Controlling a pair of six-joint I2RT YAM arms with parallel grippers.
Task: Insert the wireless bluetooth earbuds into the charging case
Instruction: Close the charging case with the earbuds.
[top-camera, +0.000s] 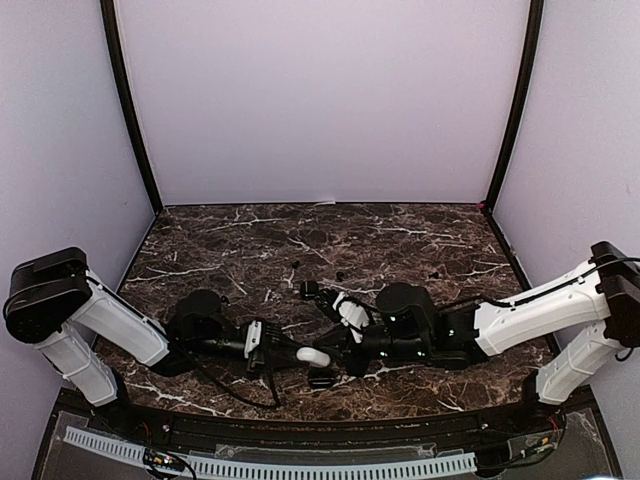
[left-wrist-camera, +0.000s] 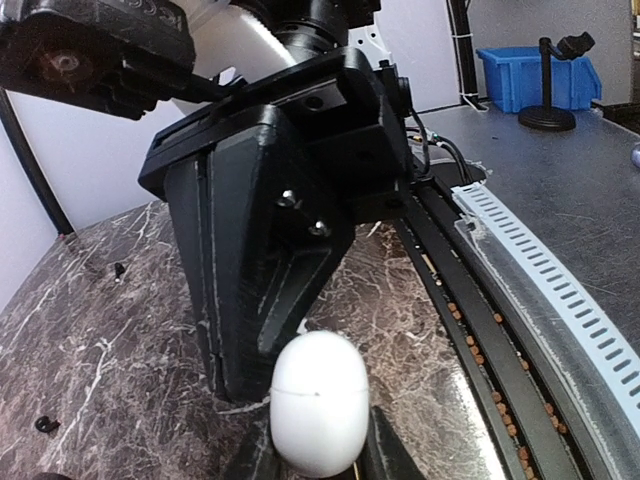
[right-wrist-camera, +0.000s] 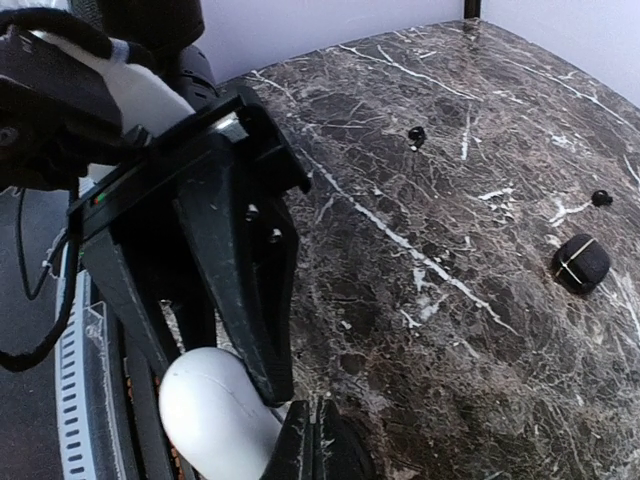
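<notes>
White egg-shaped charging case (left-wrist-camera: 318, 400), lid closed, is pinched in the left hand (top-camera: 298, 354) near the table (top-camera: 430, 235)'s near edge. The right hand (right-wrist-camera: 318, 445), fingers pressed together, should pry gently at the seam. Black earbuds (right-wrist-camera: 416, 133) lie mid-table.

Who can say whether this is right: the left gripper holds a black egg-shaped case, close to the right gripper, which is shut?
Wrong in one respect: the case held by the left gripper is white, not black, as the left wrist view shows. The rest stands: it is egg-shaped and close to the right gripper, which is shut.
</notes>
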